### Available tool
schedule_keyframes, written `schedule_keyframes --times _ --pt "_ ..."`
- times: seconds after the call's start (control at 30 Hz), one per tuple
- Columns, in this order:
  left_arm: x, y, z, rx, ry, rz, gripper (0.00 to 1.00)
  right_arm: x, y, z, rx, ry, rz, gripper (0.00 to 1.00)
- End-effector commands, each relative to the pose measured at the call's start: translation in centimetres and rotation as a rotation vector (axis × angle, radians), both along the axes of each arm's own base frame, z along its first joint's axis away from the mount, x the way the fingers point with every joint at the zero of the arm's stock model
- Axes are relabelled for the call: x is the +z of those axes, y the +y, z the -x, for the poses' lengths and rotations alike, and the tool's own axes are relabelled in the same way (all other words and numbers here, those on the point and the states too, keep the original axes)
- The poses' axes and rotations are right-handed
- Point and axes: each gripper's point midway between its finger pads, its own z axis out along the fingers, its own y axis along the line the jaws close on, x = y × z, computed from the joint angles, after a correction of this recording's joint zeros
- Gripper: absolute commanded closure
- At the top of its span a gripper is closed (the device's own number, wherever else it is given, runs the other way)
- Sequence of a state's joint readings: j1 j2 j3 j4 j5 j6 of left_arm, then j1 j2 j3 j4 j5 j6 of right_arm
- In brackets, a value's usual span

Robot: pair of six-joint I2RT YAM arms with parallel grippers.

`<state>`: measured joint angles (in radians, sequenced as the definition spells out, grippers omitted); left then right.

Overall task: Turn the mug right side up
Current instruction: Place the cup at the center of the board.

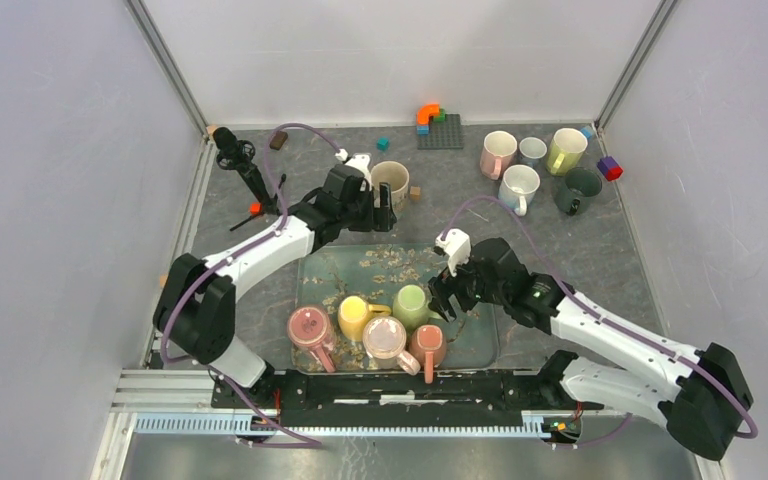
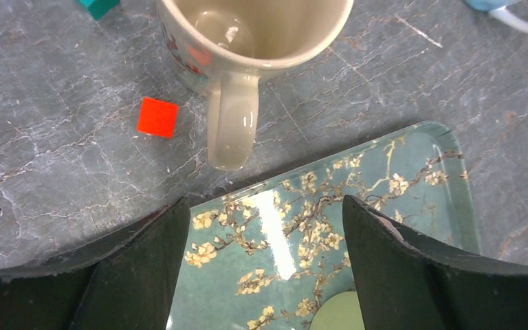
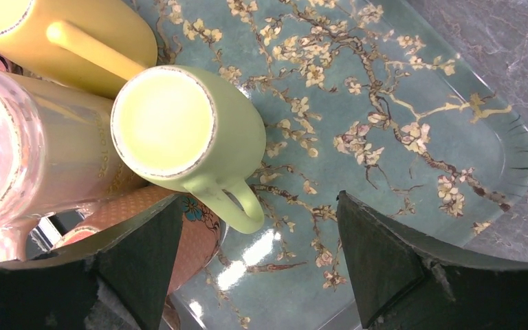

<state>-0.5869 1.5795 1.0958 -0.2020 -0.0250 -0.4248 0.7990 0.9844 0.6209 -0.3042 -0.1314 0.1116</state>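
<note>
Several mugs stand upside down on the teal blossom tray [image 1: 460,262]: pink [image 1: 309,326], yellow [image 1: 353,316], green [image 1: 412,303], a pink-cream one [image 1: 385,338] and orange [image 1: 427,346]. My right gripper [image 1: 441,298] is open and empty just right of the green mug [image 3: 179,130], whose handle [image 3: 237,199] points between my fingers. The right gripper [image 3: 259,203] touches nothing. A beige mug [image 1: 392,180] stands upright on the table behind the tray. My left gripper [image 1: 384,212] is open and empty, just in front of that beige mug [image 2: 254,41], over the tray's edge [image 2: 385,172].
Several upright mugs [image 1: 535,165] stand at the back right. A grey brick plate [image 1: 440,128] with coloured bricks is at the back. A black tool [image 1: 240,160] stands at the back left. A red cube [image 2: 157,117] and a teal cube [image 2: 98,5] lie near the beige mug.
</note>
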Motion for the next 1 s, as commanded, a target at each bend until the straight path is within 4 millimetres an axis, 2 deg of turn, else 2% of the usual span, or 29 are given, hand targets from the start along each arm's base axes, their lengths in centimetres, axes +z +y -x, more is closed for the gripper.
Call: schedule_keyframes --times 0.0,0.33,0.53,0.73,0.97 --pt "4.9 -0.1 -0.2 0.004 -0.071 0.069 0.12 1.4 1.2 -0.2 0.074 -0.040 -0.003 0.16" --pt "7.6 0.5 1.3 -0.017 -0.070 0.134 0.07 0.4 2.5 1.1 0.176 -0.010 0.055 0.25" --pt "8.9 1.1 1.9 -0.020 -0.092 0.150 0.06 -0.8 2.9 0.8 0.166 0.002 0.079 0.34" --pt "9.1 1.7 2.2 -0.018 -0.100 0.155 0.05 -1.3 3.3 0.1 0.122 0.008 0.068 0.54" --pt "8.8 2.1 2.4 -0.011 -0.094 0.167 0.04 -0.9 2.1 -1.6 -0.026 -0.032 0.070 0.73"
